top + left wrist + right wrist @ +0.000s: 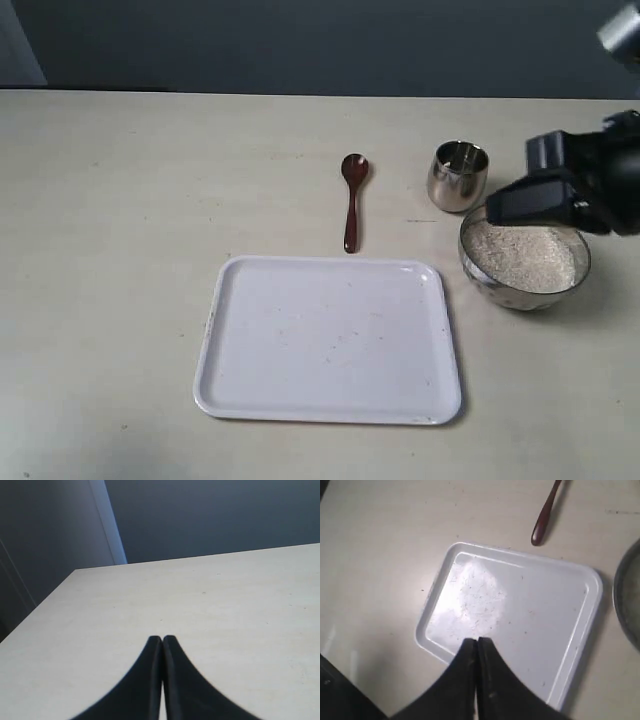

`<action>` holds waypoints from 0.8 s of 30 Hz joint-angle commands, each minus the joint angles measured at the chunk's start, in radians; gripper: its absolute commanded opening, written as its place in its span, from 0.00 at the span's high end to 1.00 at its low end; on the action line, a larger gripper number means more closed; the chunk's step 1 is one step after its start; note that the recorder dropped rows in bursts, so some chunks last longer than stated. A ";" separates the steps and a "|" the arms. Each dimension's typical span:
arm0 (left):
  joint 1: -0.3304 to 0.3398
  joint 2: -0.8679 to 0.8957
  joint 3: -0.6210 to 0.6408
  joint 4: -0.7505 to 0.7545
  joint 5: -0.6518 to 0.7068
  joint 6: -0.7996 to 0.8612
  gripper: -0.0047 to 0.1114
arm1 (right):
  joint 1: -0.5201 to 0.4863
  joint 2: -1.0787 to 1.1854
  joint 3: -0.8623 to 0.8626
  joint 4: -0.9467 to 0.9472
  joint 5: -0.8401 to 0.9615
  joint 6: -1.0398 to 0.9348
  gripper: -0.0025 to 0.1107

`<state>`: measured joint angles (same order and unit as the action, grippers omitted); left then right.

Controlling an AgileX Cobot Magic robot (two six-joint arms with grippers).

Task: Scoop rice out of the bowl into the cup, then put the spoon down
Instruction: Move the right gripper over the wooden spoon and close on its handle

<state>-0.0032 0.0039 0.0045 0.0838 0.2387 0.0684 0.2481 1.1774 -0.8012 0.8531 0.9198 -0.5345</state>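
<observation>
While both pairs of jaws are pressed together with nothing between them, neither gripper touches any of the task's things. The left gripper (162,640) shows in its wrist view as two dark fingers meeting at the tips, poised over a bare stretch of the pale table (225,600), with a dark wall beyond the table's edge. This arm does not appear in the exterior view.

The right gripper (477,642) is likewise closed to a thin seam and, in its wrist view, hangs above the white tray (530,600). In the exterior view the right arm (590,180) enters at the right edge of the frame, its black body overlapping the upper rim of the bowl (520,297) and hiding part of it.

The bowl sits at centre right, heaped with rice (525,255). The cup (459,176) stands upright just beside the bowl's upper left; whether they touch cannot be told. The spoon (351,205) lies flat on the table left of the cup, at upper centre, its oval end toward the top of the frame and its handle pointing down at the tray's upper rim, stopping just short of it. The tray fills the lower centre, bearing only faint specks.
</observation>
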 commanded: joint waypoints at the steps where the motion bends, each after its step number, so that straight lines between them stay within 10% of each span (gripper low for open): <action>1: 0.000 -0.004 -0.005 -0.002 0.000 -0.004 0.96 | 0.170 0.130 -0.134 -0.155 -0.131 0.024 0.99; 8: 0.000 -0.004 -0.005 -0.002 0.000 -0.004 0.96 | 0.430 0.393 -0.200 -0.433 -0.376 0.334 0.99; 24: 0.000 -0.004 -0.005 -0.002 0.000 -0.004 0.96 | 0.440 0.760 -0.522 -0.666 -0.365 0.388 0.93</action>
<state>-0.0032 0.0039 0.0045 0.0838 0.2387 0.0684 0.6869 1.8990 -1.2957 0.1994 0.5417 -0.1321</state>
